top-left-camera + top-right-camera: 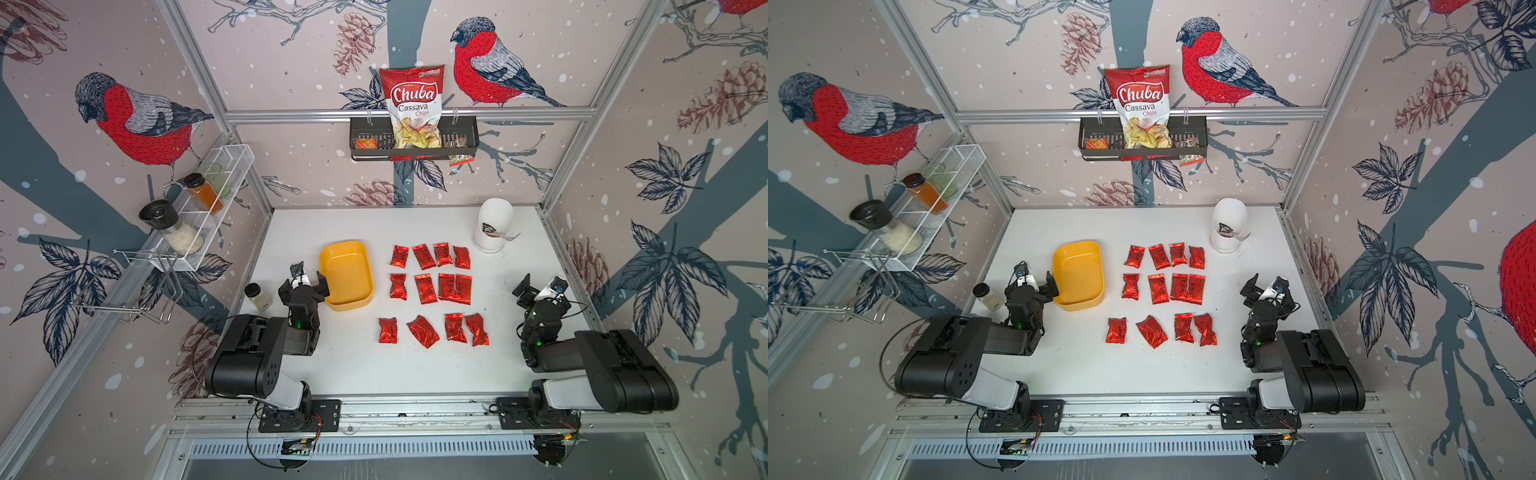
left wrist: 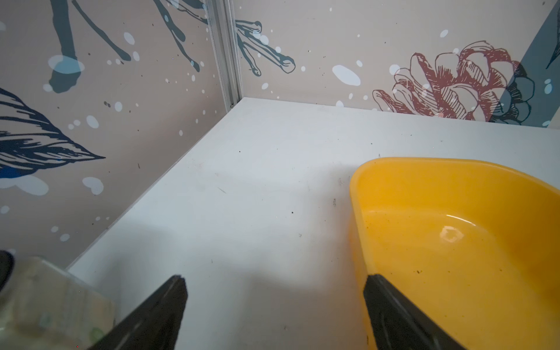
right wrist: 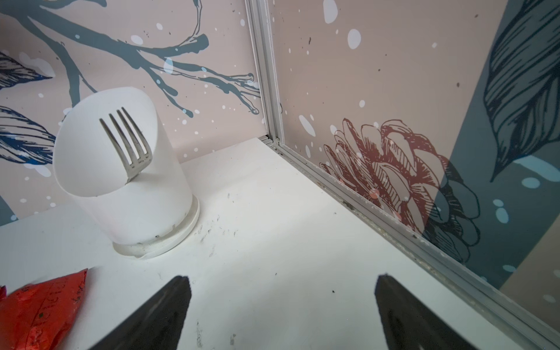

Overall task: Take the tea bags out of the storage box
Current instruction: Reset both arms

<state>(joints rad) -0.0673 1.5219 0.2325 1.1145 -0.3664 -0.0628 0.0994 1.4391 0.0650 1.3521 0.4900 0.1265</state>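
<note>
On the white table [image 1: 374, 374], to the robot's right of the storage box [image 1: 347, 272], the tea bags [image 1: 424, 289] lie in three rows of four, all outside the box and apart from it; the box itself sits on the left half of the table, its open side up and its yellow floor bare. Its long axis runs from the robot's side toward the back wall, a little turned; most sachets lie with their long axis the same way, but one in the nearest row lies on a diagonal. The left gripper [image 2: 275, 281] hangs at the near left corner of the box with its jaws wide apart and nothing between them; one finger shows in front of the box's rim, and I cannot tell if it touches. A small jar [image 1: 258, 296] stands just beside this arm, toward the left wall. The right gripper [image 3: 282, 281] is also spread wide and holds nothing; it is well to the right of the sachets and faces the far right corner, where a white holder [image 1: 493, 226] with a fork [image 3: 128, 142] stands. On the back wall a black basket [image 1: 467, 139] holds a bag [image 1: 413, 99] that reads "Chuba Cassava Chips"; a white wire rack [image 1: 232, 166] hangs on the left wall. The dark print on the sachets is too small to read.
</note>
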